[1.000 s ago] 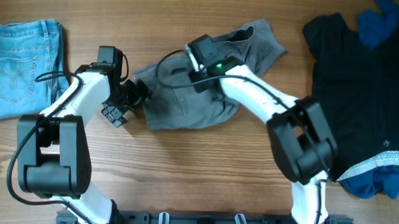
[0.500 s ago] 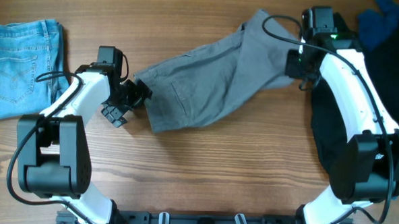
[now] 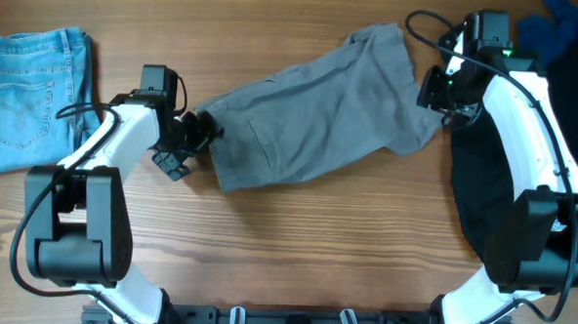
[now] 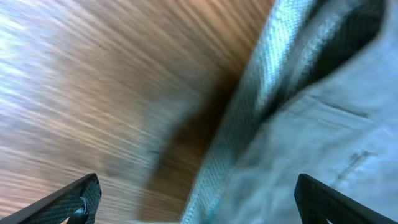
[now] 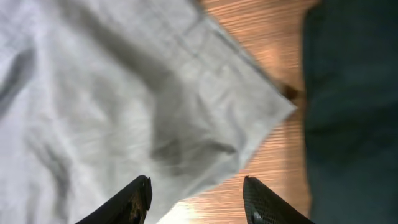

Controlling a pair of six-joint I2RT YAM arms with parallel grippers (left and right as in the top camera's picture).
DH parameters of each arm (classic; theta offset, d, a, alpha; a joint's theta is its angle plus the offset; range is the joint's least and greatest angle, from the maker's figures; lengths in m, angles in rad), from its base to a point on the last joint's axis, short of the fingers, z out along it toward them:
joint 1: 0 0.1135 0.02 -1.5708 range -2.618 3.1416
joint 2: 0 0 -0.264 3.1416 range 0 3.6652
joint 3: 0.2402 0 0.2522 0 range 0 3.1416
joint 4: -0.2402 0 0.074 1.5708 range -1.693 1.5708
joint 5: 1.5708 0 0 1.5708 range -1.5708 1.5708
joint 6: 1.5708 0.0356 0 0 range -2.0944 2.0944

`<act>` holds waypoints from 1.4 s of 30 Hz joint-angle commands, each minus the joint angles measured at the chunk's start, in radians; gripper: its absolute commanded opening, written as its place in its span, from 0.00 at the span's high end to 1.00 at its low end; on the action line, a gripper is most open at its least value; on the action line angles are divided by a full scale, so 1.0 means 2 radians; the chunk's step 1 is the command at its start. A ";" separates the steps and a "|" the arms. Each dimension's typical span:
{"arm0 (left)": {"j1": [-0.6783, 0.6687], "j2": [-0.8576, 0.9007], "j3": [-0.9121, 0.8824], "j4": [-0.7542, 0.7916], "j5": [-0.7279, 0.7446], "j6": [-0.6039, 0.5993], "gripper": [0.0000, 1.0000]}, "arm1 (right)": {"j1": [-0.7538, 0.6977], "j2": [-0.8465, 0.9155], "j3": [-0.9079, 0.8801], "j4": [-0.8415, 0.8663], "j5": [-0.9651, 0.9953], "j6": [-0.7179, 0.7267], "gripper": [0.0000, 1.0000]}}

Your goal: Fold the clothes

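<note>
1. On the table [image 3: 295, 250], across the upper middle of the frame, grey trousers [image 3: 310, 119] lie diagonally; flatten them first.
2. Right pincer [image 3: 437, 95], fingers apart at their right corner: close on cloth only.
3. Left pincer [image 3: 200, 137], apart too, at their left edge: grip squarely.

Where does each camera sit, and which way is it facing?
Overhead: above the table, looking down on grey trousers, jeans and dark clothes; both arms show.
Left wrist: on the left arm, looking down at the trousers' edge; left claw shows, open.
Right wrist: on the right arm, looking down at a trousers corner beside the dark clothes; right claw shows, open.
Shared: all see the trousers.
</note>
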 commanded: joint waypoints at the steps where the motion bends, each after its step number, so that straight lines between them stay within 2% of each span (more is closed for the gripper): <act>1: -0.018 0.002 -0.002 0.009 0.032 0.014 0.00 | 0.009 -0.001 0.000 -0.001 -0.040 -0.016 0.47; 5: -0.049 0.014 -0.002 0.021 0.033 0.013 0.02 | 0.011 -0.001 0.000 -0.009 -0.040 -0.016 0.47; 8: -0.069 0.038 -0.002 0.023 0.032 0.013 0.11 | 0.012 -0.001 0.000 -0.010 -0.040 -0.017 0.47; 9: -0.074 0.048 -0.002 0.023 0.029 0.013 0.24 | 0.012 -0.001 0.000 -0.010 -0.040 -0.017 0.47; 10: -0.077 0.058 -0.002 0.020 0.027 0.013 0.42 | 0.012 -0.001 0.000 -0.009 -0.041 -0.017 0.46; 11: -0.076 0.065 -0.002 0.012 0.027 0.013 0.51 | 0.012 -0.001 0.000 -0.008 -0.040 -0.017 0.44; 14: -0.072 0.068 -0.002 -0.036 -0.010 0.022 0.89 | 0.012 -0.001 0.000 0.000 -0.040 -0.017 0.38; 15: -0.067 0.067 -0.002 -0.065 -0.041 0.036 0.94 | 0.012 -0.001 0.000 0.007 -0.040 -0.017 0.37; 16: -0.061 0.067 -0.002 -0.098 -0.093 0.052 0.95 | 0.012 -0.001 0.000 0.017 -0.040 -0.017 0.36; 18: -0.045 0.067 -0.002 -0.144 -0.211 0.052 0.95 | 0.012 -0.001 0.000 0.034 -0.048 -0.029 0.37; 19: -0.024 0.067 -0.002 -0.159 -0.287 0.051 0.91 | 0.013 0.001 0.000 0.057 -0.074 -0.050 0.37; 20: -0.013 0.067 -0.002 -0.156 -0.301 0.051 0.90 | 0.014 0.002 0.000 0.069 -0.090 -0.059 0.37; 22: 0.015 0.067 -0.002 -0.130 -0.304 0.051 0.85 | 0.022 0.009 0.000 0.110 -0.126 -0.080 0.38; 25: 0.047 0.067 -0.002 -0.086 -0.288 0.051 0.63 | 0.043 0.023 -0.001 0.170 -0.137 -0.117 0.38; 27: 0.058 0.067 -0.002 -0.064 -0.266 0.051 0.54 | 0.054 0.036 -0.001 0.194 -0.137 -0.122 0.38; 30: 0.068 0.067 -0.002 -0.030 -0.253 0.051 0.50 | 0.070 0.072 -0.001 0.225 -0.137 -0.121 0.35; 35: 0.070 0.067 -0.002 0.016 -0.253 0.051 0.46 | 0.076 0.137 -0.001 0.260 -0.137 -0.105 0.36; 38: 0.070 0.067 -0.002 0.016 -0.251 0.051 0.42 | 0.076 0.153 -0.001 0.273 -0.137 -0.105 0.43; 42: 0.070 0.067 -0.002 0.016 -0.226 0.051 0.41 | 0.076 0.154 -0.001 0.291 -0.185 -0.108 0.69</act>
